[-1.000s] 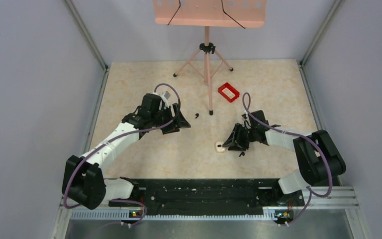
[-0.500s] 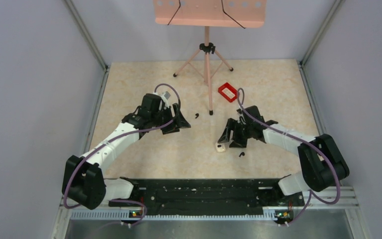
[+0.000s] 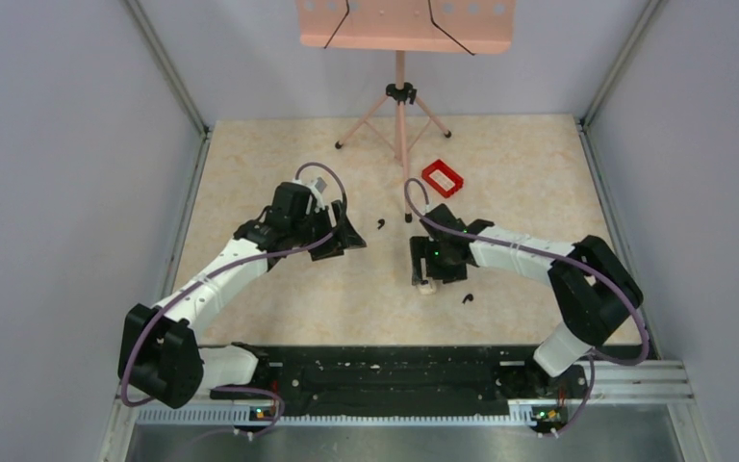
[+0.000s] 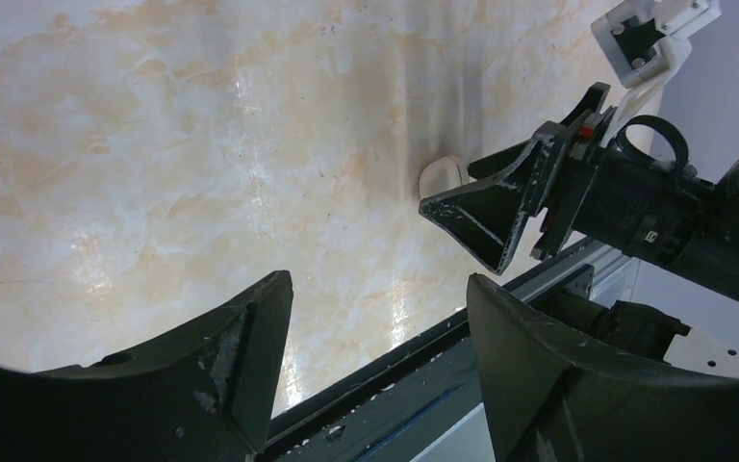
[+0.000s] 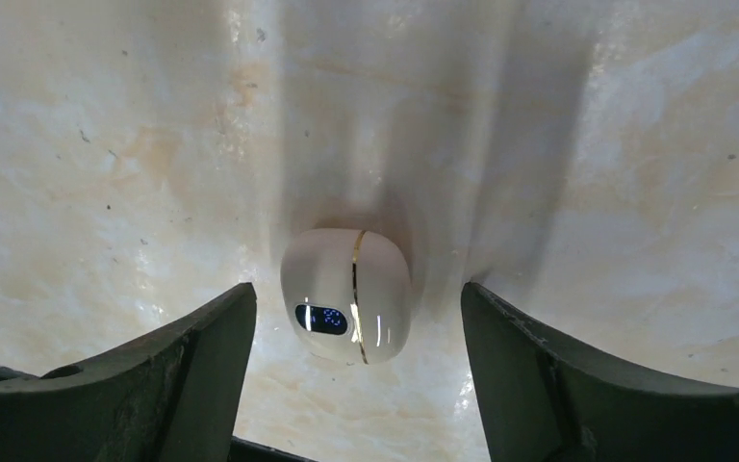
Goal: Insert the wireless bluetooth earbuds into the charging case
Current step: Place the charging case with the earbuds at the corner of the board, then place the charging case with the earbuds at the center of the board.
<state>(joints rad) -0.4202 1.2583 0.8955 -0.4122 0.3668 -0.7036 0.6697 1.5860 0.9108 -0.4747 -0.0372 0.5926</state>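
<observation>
Right hand was swung leftward; now held wide astride small glossy cream rounded charging case on marbled bench. Left hand held wide, empty.

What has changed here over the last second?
The right gripper swung left, opening wider, and now straddles the closed cream charging case without gripping it. The left gripper, the two black earbuds and the case stayed put.

Left pincer and right pincer both agape, empty, pointed downward.
</observation>
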